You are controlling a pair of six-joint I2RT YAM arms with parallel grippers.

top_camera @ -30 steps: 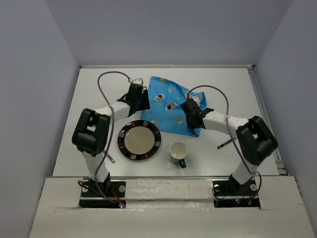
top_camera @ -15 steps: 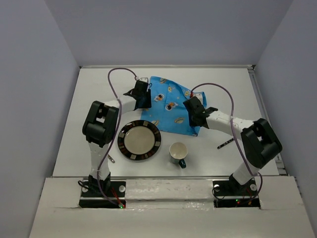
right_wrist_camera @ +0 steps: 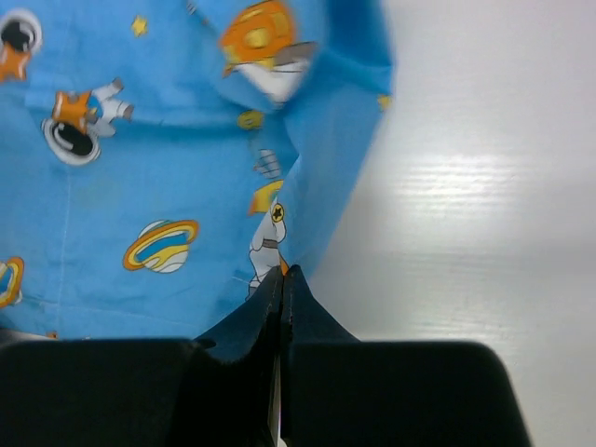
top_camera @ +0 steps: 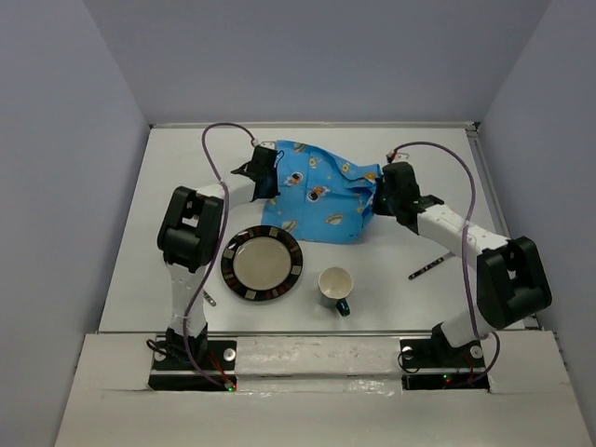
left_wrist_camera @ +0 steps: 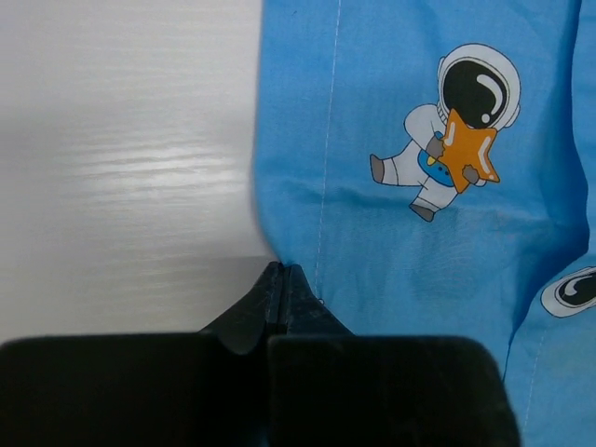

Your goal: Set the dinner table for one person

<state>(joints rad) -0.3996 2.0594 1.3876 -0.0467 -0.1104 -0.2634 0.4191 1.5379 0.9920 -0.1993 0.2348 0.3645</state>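
Blue woven cloth (top_camera: 321, 191), printed with cartoon astronauts, ringed planets and orange stars, lay rumpled across the far middle of the table (top_camera: 168, 186), a broad matte white rectangle with a faint streaked grain. Pale stitching ran along the cloth's hemmed edges. The left gripper (left_wrist_camera: 282, 270) had its black fingers pressed together on the cloth's left edge. The right gripper (right_wrist_camera: 282, 272) was likewise clamped on the right edge, where the fabric folded over itself. Nearer the arm bases sat a round plate (top_camera: 291, 279) with a cream centre and a dark rim broken by pale blocks. Just right of it stood a cream mug (top_camera: 335, 282) with a dark handle. A slim dark utensil (top_camera: 426, 271) lay apart on the right.
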